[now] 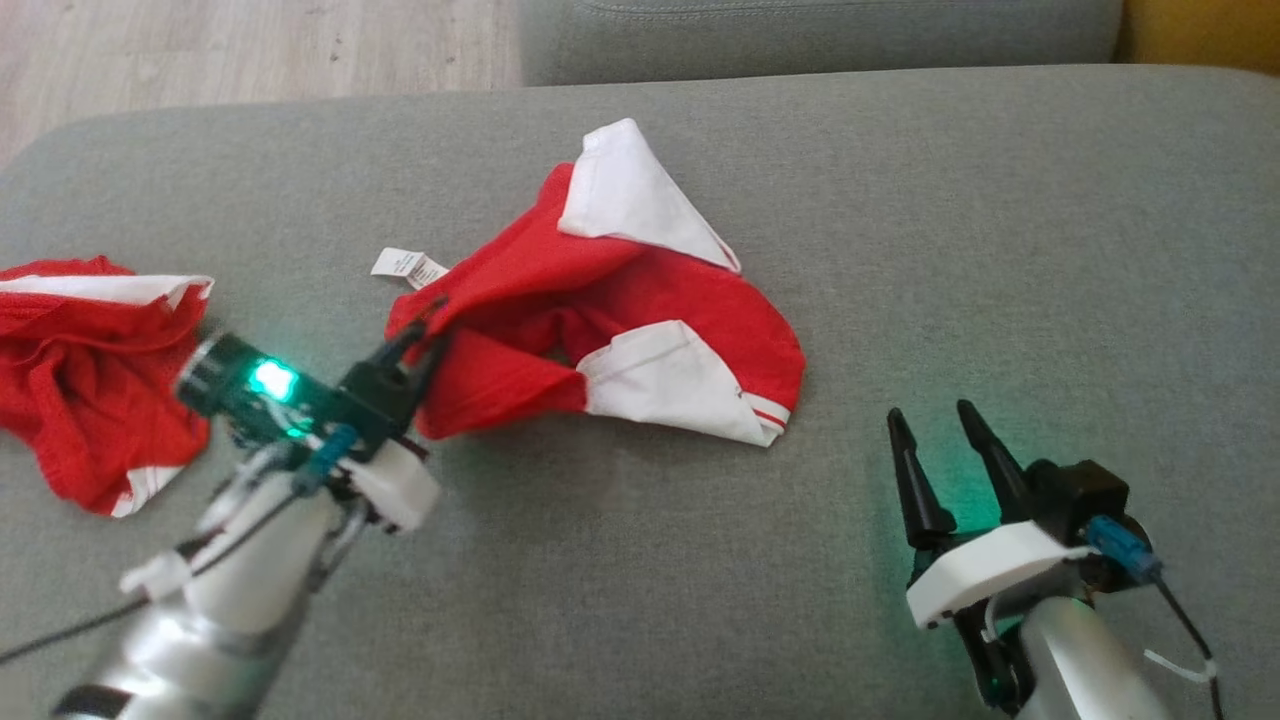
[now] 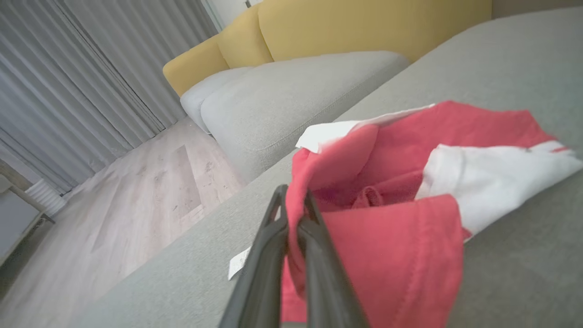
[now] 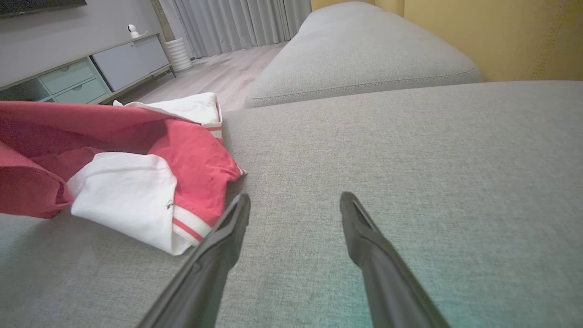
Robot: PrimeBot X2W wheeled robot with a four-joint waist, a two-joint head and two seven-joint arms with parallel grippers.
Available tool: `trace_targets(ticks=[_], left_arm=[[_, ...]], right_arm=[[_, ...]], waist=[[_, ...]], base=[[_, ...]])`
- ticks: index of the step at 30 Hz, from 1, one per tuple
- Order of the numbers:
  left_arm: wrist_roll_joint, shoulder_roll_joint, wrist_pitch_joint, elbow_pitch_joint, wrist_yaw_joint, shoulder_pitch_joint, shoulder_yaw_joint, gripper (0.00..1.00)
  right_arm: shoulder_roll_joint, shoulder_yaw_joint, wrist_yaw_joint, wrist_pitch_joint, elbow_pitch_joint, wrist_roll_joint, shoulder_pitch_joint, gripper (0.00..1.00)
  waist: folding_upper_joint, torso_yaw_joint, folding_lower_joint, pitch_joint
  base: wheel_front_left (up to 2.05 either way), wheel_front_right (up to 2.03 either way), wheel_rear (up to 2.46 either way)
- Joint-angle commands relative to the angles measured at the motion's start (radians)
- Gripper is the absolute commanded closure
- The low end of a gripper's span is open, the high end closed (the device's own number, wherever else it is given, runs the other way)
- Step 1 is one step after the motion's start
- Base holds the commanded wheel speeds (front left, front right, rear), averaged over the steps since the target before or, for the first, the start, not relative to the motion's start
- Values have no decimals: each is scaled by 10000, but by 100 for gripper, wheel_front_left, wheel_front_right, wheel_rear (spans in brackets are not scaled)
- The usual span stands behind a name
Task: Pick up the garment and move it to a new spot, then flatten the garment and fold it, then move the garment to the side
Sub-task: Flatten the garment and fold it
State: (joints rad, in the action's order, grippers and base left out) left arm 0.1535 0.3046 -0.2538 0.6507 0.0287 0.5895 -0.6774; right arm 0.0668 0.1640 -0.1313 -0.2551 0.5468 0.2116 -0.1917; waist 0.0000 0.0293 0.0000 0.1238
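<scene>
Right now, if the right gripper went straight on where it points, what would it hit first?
Probably just the bare grey cushion: the open right gripper points across its fabric, and the red and white garment lies off to its left, outside that line. Its downward tilt is unclear.

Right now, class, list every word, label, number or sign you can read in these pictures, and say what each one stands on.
No text can be read.
Care label at the edge of the red and white garment: it carries print, but this is too small and blurred to read.
Small dark mark on the garment's white part: too small to tell whether it is a logo or lettering.
</scene>
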Motion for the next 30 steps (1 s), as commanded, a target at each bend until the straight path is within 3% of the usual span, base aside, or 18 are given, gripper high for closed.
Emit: trace_targets(ticks=[1, 10, 16, 17, 18, 19, 23, 30], left_arm=[[-208, 627, -80, -55, 145, 758, 250, 100], [-878, 2301, -13, 253, 847, 2490, -257, 100], [-633, 2248, 34, 138, 996, 2696, -964, 100], [-441, 2123, 30, 194, 1004, 2544, -1073, 64], [-211, 1991, 25, 325, 1008, 2323, -1145, 13], [48, 1836, 18, 473, 1011, 2089, -1158, 0], [984, 1231, -44, 1048, 828, 1161, -780, 0], [2084, 224, -76, -227, -358, -807, 951, 0]], right_arm=[[-122, 329, 6, -67, -232, 100, -99, 0], [-148, 207, 6, -67, -220, 94, -113, 0], [-156, 211, 6, -67, -172, 101, -64, 0], [-158, 246, 6, -67, -163, 121, -74, 0], [-160, 297, 6, -67, -151, 147, -87, 0], [-161, 358, 6, -67, -143, 188, -102, 0], [-163, 526, 6, -67, -120, 331, -194, 0], [-164, 443, 6, -67, -101, 280, -150, 0]], waist=[[0, -76, 0, 0], [0, -233, 0, 6], [0, -209, 0, -44], [0, -206, 0, -49], [0, -210, 0, -57], [0, -214, 0, -64], [0, -193, 0, -99], [0, 201, 0, -274]], base=[[0, 0, 0], [0, 0, 0], [0, 0, 0], [0, 0, 0], [0, 0, 0], [0, 0, 0], [0, 0, 0], [0, 0, 0]])
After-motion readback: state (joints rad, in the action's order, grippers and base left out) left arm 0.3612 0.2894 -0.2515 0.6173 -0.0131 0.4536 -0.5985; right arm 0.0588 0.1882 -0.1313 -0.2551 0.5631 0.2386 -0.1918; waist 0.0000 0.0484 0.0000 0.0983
